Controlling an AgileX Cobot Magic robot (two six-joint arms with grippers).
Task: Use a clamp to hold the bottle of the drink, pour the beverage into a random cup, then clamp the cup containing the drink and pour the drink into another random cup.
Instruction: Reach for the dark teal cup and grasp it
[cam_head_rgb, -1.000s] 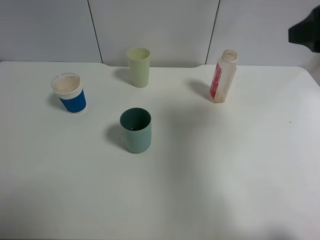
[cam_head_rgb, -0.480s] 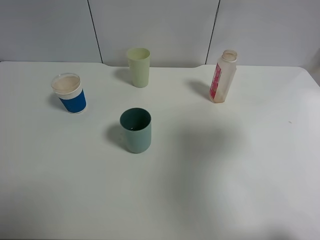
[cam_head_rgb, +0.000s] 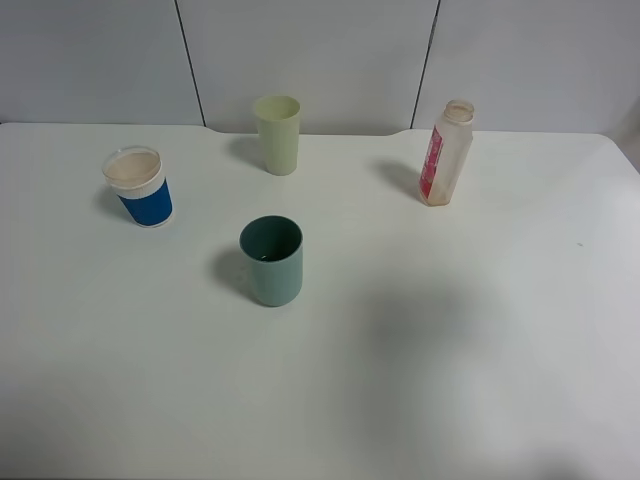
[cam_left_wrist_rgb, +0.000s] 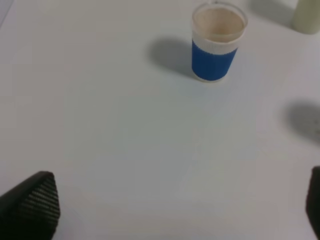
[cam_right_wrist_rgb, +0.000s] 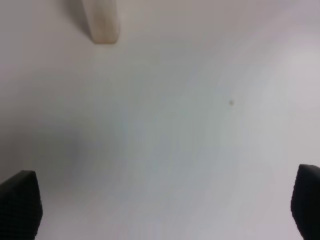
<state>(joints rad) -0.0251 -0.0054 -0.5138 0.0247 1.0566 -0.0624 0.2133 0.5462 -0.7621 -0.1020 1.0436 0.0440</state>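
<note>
The right arm now gone from the overhead view, the left gripper (cam_left_wrist_rgb: 172, 210) and right gripper (cam_right_wrist_rgb: 163, 205) hang wide open while the drink bottle (cam_head_rgb: 446, 153) stands ungrasped at the table's (cam_head_rgb: 450, 350) far right, a drink already in the blue-and-white cup.

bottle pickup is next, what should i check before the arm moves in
1. Bottle upright, cap off: ok.
2. Nothing standing close to the bottle: ok.
3. Right claw open and empty: ok.
4. Left claw open and empty: ok.
5. Teal cup upright with free space around it: ok.
6. How full the bottle is: cannot tell.
</note>
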